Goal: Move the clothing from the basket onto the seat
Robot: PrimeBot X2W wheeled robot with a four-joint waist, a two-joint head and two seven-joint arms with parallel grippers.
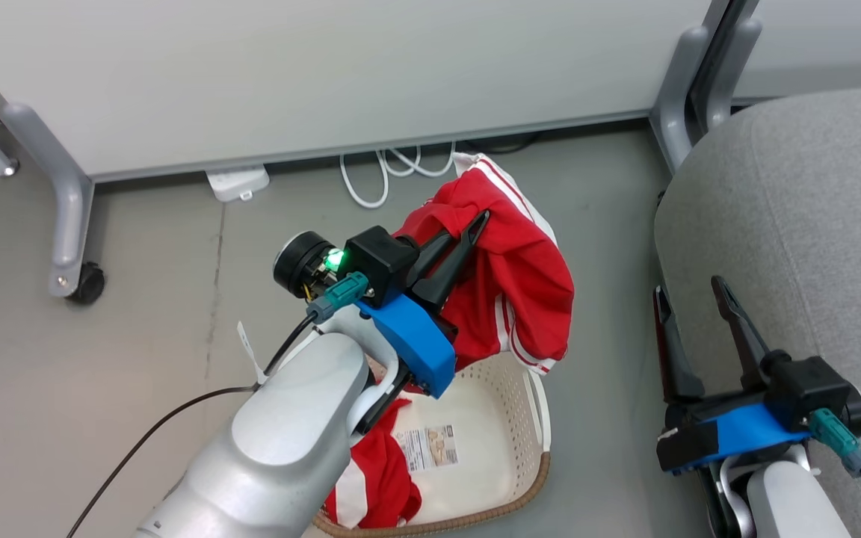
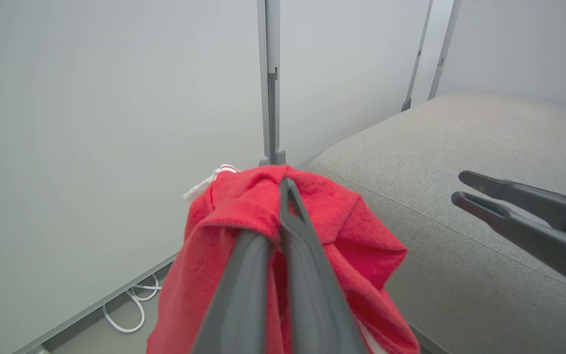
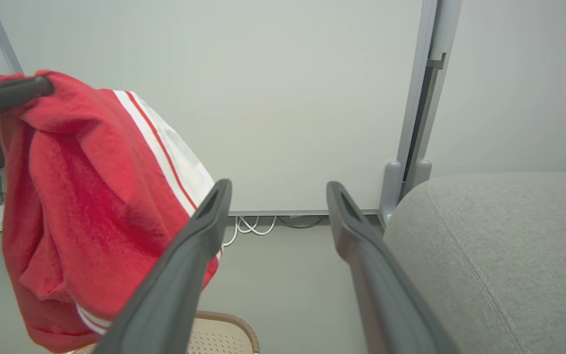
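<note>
Head view: left gripper [image 1: 480, 220] clamped on a red striped garment [image 1: 528, 276], held high over the basket [image 1: 542, 463], I'd guess to swing it onto the seat [image 1: 812, 224] (right gripper [image 1: 688, 290] gaping open).

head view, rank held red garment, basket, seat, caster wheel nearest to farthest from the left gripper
1. Held red garment, in the left gripper fingers.
2-3. Basket below, seat to the right: too close to call.
4. Caster wheel, far left.
</note>
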